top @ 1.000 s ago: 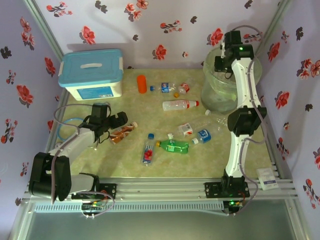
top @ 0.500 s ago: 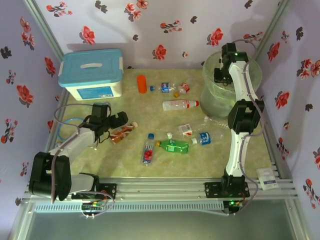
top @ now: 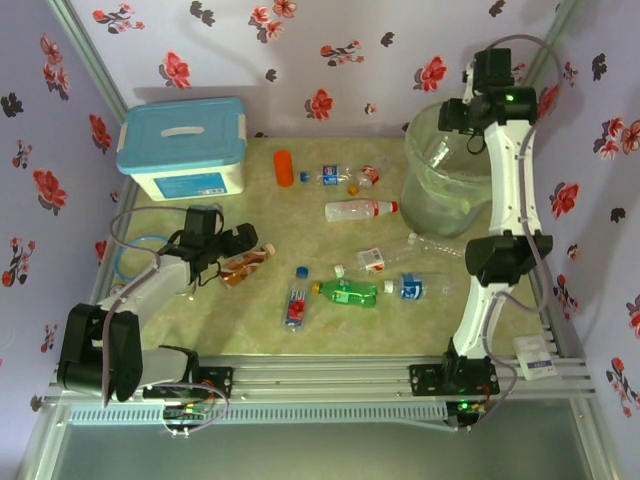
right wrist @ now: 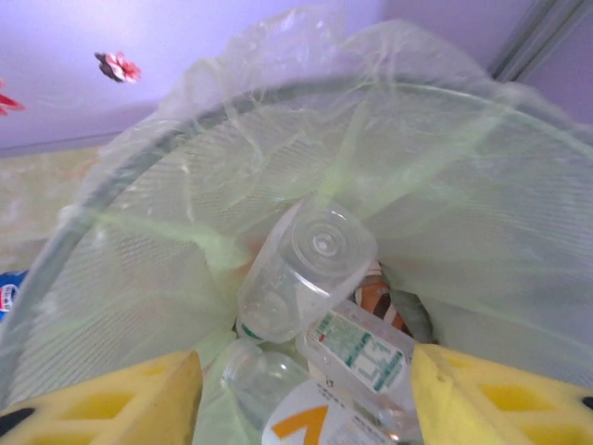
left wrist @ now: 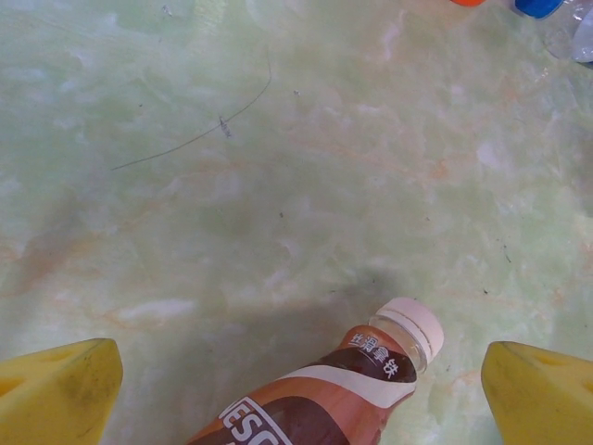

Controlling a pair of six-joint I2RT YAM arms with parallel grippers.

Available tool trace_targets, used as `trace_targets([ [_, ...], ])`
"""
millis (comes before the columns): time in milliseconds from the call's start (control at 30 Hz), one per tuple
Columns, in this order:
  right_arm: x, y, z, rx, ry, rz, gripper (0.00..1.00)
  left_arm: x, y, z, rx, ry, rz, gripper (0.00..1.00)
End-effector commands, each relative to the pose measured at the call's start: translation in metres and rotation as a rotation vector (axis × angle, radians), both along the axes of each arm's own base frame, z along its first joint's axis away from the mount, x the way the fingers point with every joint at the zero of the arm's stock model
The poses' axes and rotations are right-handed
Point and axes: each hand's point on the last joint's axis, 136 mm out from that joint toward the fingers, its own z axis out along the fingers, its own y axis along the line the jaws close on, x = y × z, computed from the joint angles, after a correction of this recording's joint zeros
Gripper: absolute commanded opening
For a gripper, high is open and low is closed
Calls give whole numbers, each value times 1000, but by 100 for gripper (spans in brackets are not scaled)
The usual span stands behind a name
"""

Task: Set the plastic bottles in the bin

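On the table, a brown coffee bottle [left wrist: 343, 394] with a white cap lies below my left gripper's [left wrist: 301, 394] yellow fingers [left wrist: 60, 389], which stand wide open above it; in the top view this left gripper [top: 232, 250] sits at the left by the same bottle [top: 248, 265]. My right gripper [right wrist: 306, 399] hangs open over the pale-green bin [right wrist: 278, 120], which holds a few clear bottles [right wrist: 306, 269]. Seen from above, the right gripper [top: 470, 120] is above the bin's [top: 440, 195] far rim. A green bottle [top: 346, 292], white-red bottle [top: 360, 210] and orange bottle [top: 284, 167] lie on the table.
A blue-lidded white box [top: 183, 148] stands at the back left. Several more small bottles [top: 410, 287] and loose caps [top: 301, 271] are scattered mid-table. Floral walls close in the left, back and right sides.
The right arm has risen a little and shifted slightly to the right, still above the bin. The left arm and brown bottle have not moved.
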Motion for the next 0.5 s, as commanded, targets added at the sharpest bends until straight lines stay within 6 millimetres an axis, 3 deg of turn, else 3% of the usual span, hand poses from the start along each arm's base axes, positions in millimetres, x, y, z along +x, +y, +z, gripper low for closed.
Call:
trace_targets([
  [0, -24, 7, 36, -14, -95, 18, 66, 4, -7, 13, -7, -35, -34, 100],
  [167, -70, 31, 64, -1, -167, 65, 70, 1, -18, 17, 12, -56, -94, 100],
  [333, -109, 55, 50, 53, -132, 114, 70, -1, -38, 28, 55, -79, -211, 100],
  [467, -138, 76, 30, 105, -97, 183, 72, -7, -73, 43, 66, -118, -392, 100],
])
